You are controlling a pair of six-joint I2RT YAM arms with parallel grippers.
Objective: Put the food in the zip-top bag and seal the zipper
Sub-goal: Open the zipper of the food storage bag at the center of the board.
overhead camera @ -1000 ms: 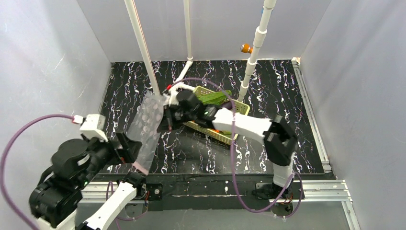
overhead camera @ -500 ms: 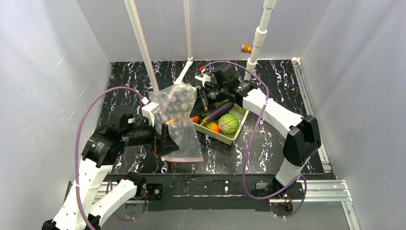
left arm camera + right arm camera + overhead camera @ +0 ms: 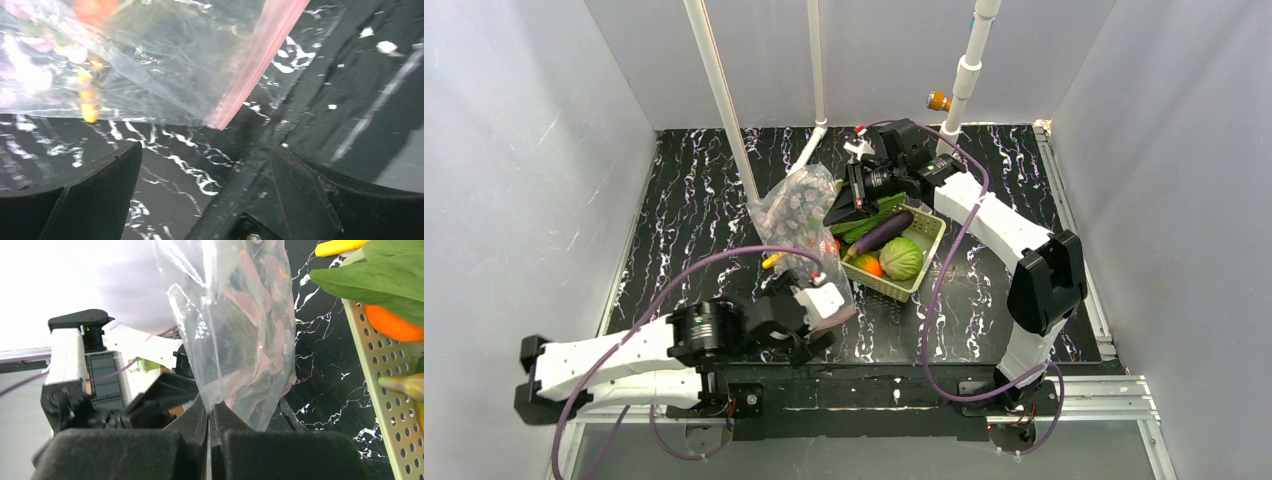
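While the right claw (image 3: 209,415) pinches the zip-top bag (image 3: 235,315), left claw (image 3: 205,150) spread apart, zipper (image 3: 255,55) just ahead.

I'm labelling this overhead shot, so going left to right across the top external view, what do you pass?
Slanted white pole → zip-top bag → cabbage → orange knob. The eggplant overlaps the cabbage, so it is left out.

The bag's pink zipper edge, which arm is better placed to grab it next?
Probably left: the left gripper, open, sits beside the zipper; the right gripper is shut on the far end of the zip-top bag.
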